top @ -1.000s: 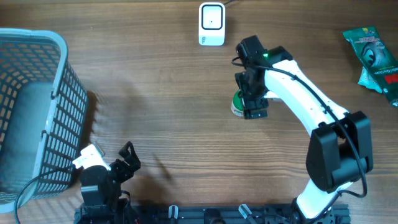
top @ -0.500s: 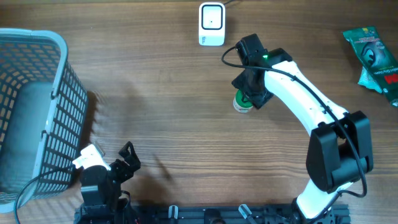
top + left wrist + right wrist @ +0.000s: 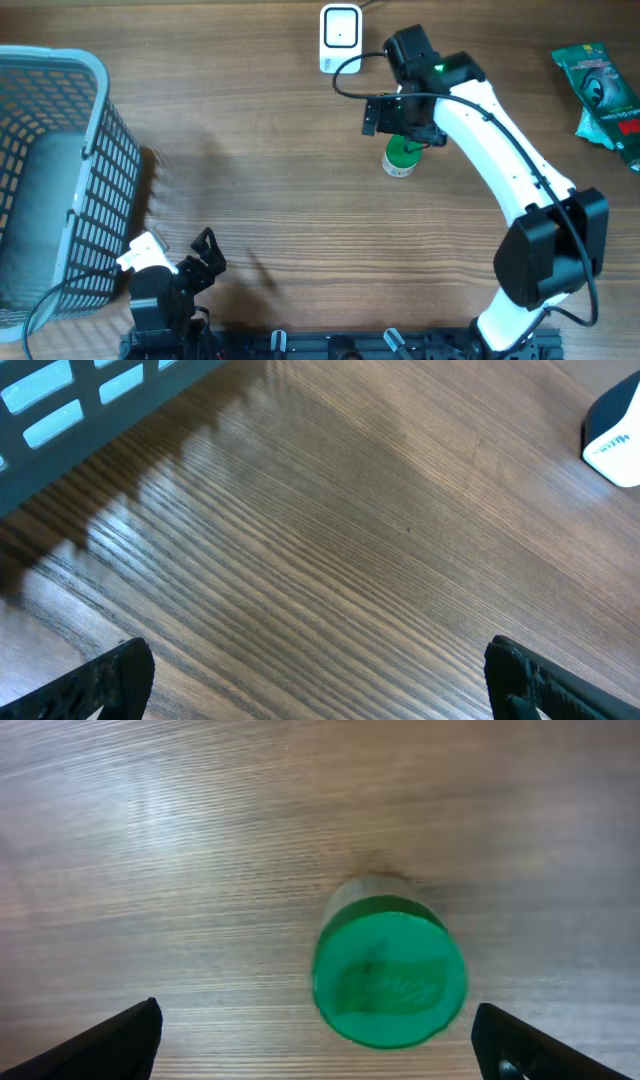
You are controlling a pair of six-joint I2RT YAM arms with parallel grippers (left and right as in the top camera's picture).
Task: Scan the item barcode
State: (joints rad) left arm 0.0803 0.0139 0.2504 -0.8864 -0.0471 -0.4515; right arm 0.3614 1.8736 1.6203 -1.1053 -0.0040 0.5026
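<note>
1. Black left fingers [image 3: 100, 680] sat nearest, by the arm's base, spread apart and holding nothing above the brown wood-grain surface [image 3: 330, 540].
2. Off to the left stood a grey-blue plastic lattice basket [image 3: 90, 150], well apart from the work.
3. Farther out, the small round jar with the green lid [image 3: 390, 970] stood upright on the wood, lid up. No barcode showed from above.
4. Over it hung the right fingers [image 3: 115, 1040], released wide and touching nothing. In the wrist view the jar lay off-centre, nearer one finger than the other.
5. Beyond the jar, at the far edge, stood the white boxy barcode scanner [image 3: 340, 38]. A green foil packet [image 3: 600, 95] lay in the far right corner.
6. Likely trouble: closing from that offset, one finger would meet the jar first and could shove or tip it. A smooth round wall could also twist in the grip, leaving the barcode turned away from the scanner.
</note>
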